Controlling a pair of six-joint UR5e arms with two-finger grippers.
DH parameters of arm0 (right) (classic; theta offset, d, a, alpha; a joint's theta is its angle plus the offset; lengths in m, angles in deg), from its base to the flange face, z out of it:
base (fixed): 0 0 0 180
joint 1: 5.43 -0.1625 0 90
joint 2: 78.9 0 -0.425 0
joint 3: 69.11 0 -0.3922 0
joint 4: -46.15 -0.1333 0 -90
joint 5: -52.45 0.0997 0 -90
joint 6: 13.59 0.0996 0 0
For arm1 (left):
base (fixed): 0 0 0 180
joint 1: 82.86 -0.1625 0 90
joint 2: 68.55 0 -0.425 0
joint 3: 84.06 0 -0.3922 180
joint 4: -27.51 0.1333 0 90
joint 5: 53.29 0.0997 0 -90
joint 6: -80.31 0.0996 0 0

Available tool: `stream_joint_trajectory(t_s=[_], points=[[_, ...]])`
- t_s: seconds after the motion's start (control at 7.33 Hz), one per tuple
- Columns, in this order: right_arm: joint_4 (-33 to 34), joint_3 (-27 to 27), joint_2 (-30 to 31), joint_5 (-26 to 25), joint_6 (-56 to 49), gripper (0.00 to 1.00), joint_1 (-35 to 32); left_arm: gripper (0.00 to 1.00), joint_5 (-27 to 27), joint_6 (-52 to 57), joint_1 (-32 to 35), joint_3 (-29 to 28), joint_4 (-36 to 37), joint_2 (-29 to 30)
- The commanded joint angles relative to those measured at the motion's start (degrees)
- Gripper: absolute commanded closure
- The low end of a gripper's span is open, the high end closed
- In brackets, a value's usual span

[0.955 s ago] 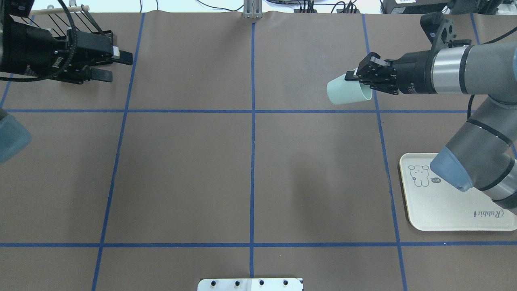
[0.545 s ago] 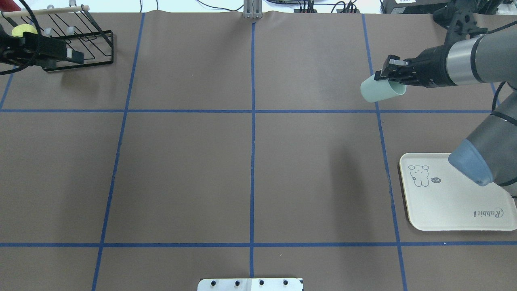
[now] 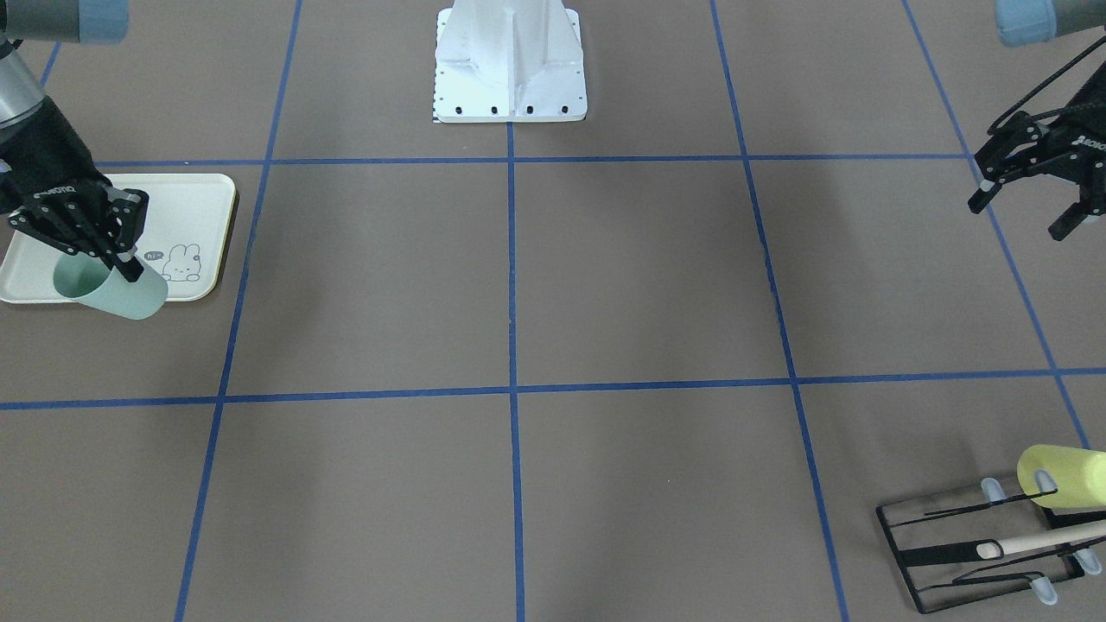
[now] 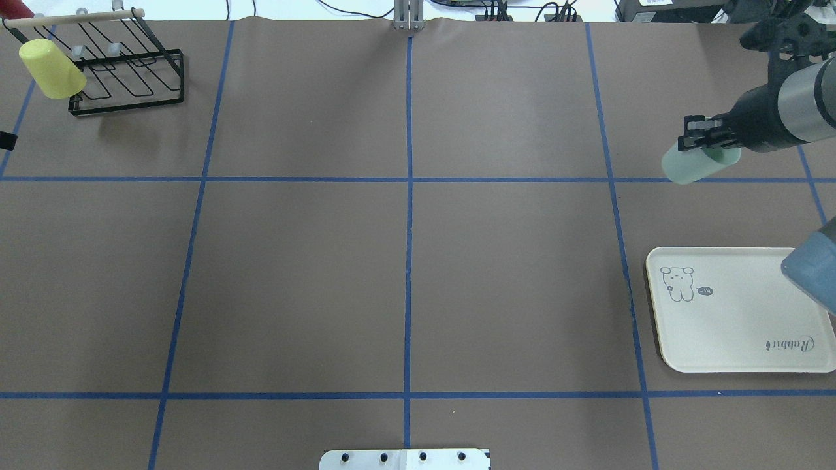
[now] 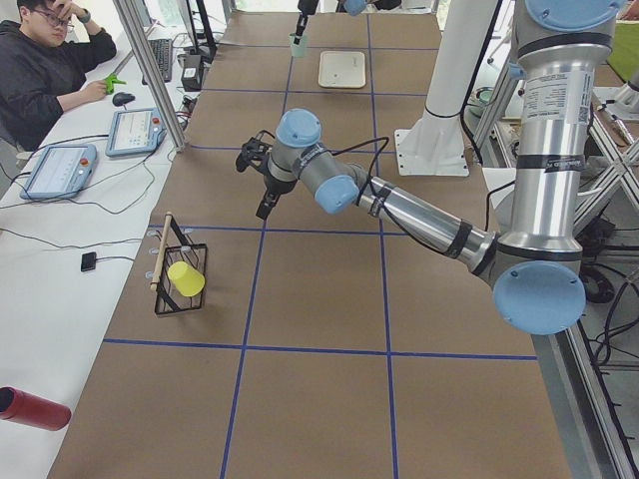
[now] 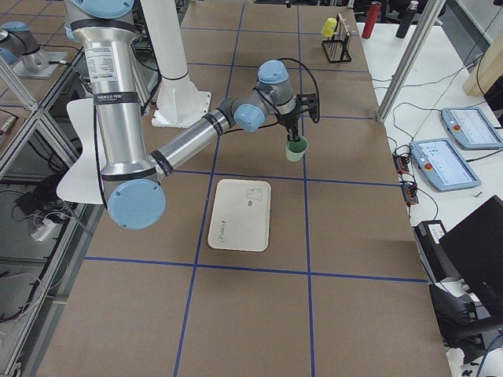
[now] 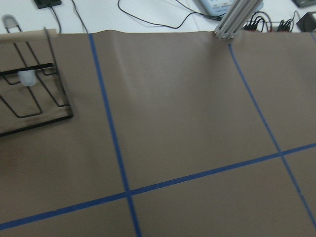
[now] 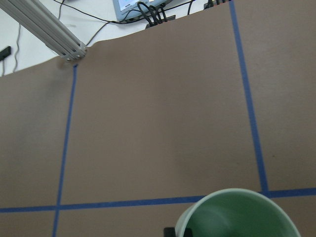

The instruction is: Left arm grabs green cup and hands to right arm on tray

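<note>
Green cup [image 4: 699,164]: upper right of the overhead view, raised off the surface and tilted, with its base toward frame left and its mouth under the claw.
Right claw [image 4: 697,137]: clenched on the cup's rim.
Tray [image 4: 718,339]: lower right of that view, with nothing on it.
Key relation: the tray lies down-frame of the cup and slightly right. The cup looks near it but not yet above it.
Left claw [image 3: 1015,220]: released and carrying nothing, upper right of the front-facing view, well apart from the cup.
Nearer arm: the right.
</note>
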Motion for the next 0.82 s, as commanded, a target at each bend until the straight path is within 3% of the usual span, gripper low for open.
stream_joint_trajectory(t_s=[0.0, 0.27, 0.68], points=[[4.7, -0.9, 3.6, 6.5, -9.9, 1.0, -4.0, 0.0, 0.0, 13.4, 3.7, -2.5, 10.4, -3.5], [7.1, -1.1, 6.3, 9.8, -16.4, 1.0, -7.4, 0.0, 0.1, 25.9, 8.8, -3.6, 20.3, -3.0], [6.3, -1.1, 13.0, 9.5, -22.4, 1.0, -8.2, 0.0, -0.4, 42.7, 13.8, -13.5, 20.2, -1.4]])
